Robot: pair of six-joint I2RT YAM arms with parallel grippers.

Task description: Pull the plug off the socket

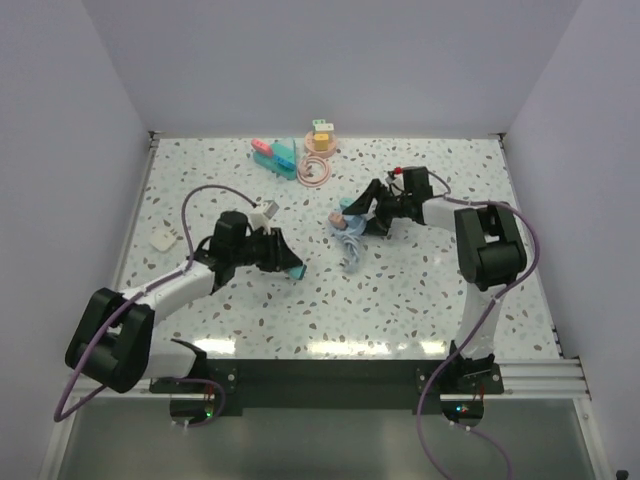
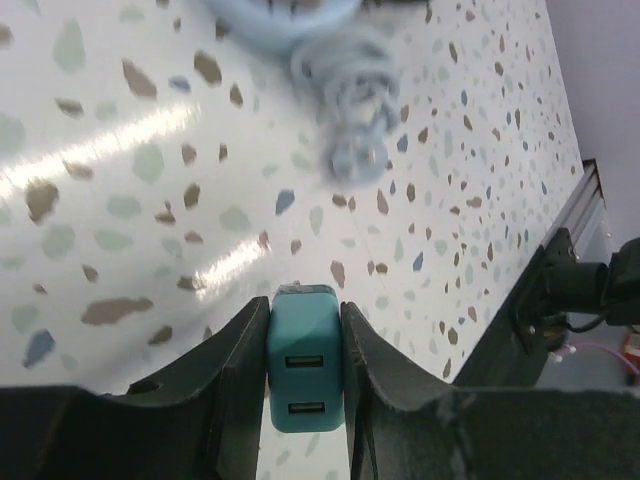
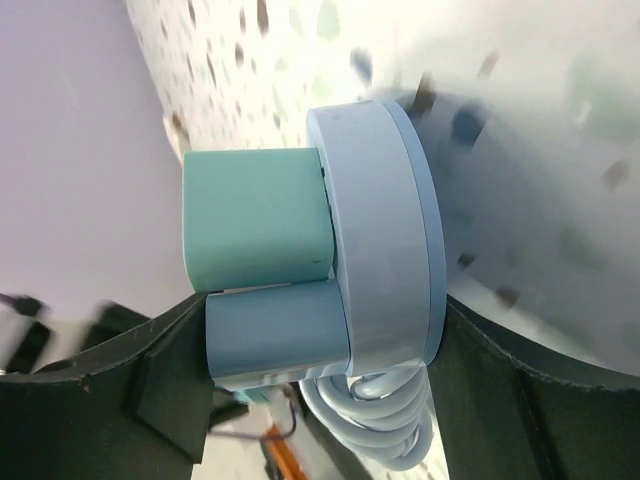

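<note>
The left claw (image 2: 303,318) sits low in the left wrist view, narrowed onto a teal USB block (image 2: 305,375). One finger (image 2: 235,385) presses each side of the block, and its two ports face the camera. From above, this claw lies left of centre on the speckled table (image 1: 420,290), with a white adapter (image 1: 163,241) well apart at the left edge.

Farther in, right of centre, the right claw (image 3: 322,310) stands wide. The round pale-blue socket (image 3: 385,230) fills the gap between its fingers, and both fingers lie against the load. A teal plug (image 3: 255,215) is seated flat in the socket's face, in the upper left of the right wrist view, just outside the fingertips. A grey plug (image 3: 275,335) is pushed in beside it, against the left finger. The socket's coiled cable (image 3: 370,420) bunches below, at the bottom of that frame.

At the far edge, top centre from above, lie pink and teal blocks (image 1: 275,157), a pink coil (image 1: 315,170) and a small yellow-orange piece (image 1: 322,138).
</note>
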